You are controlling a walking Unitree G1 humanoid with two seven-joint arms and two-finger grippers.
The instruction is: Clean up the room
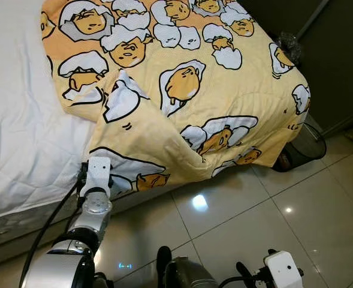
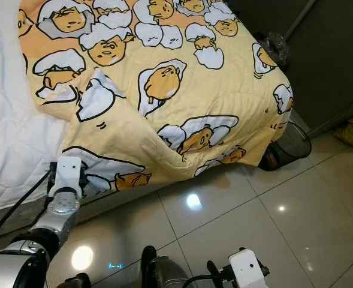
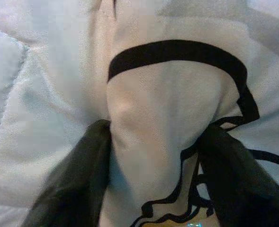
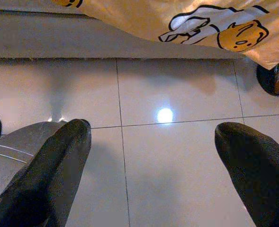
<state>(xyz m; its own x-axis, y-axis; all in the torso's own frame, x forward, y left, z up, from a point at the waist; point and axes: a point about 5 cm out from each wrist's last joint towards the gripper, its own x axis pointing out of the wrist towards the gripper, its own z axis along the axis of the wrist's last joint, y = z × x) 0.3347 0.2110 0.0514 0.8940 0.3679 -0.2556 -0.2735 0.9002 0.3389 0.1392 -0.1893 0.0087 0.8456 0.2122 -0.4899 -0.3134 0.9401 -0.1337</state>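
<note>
Left wrist view: left gripper is clamped on a fold of the blanket, w/ cloth bunched between the two black fingers and touching both; a thick black printed outline arcs across the fold just beyond the tips. From the head cam, left arm reaches fwd to the bed's near edge, where the blanket, yellow w/ egg-cartoon print, hangs over the side; the wrist sits right at the blanket's lower left corner, at the mattress edge. Blanket covers the right part of the bed, rumpled, one corner folded back on itself, its right end draping down toward the floor. White sheet lies bare to the left of it. Right gripper is low by the robot's body, well apart from the blanket, fingers spread wide w/ nothing between them, over glossy tile floor; blanket hem shows beyond it. Dark mesh bin stands on the floor at the bed's right corner, partly under the hanging blanket.
</note>
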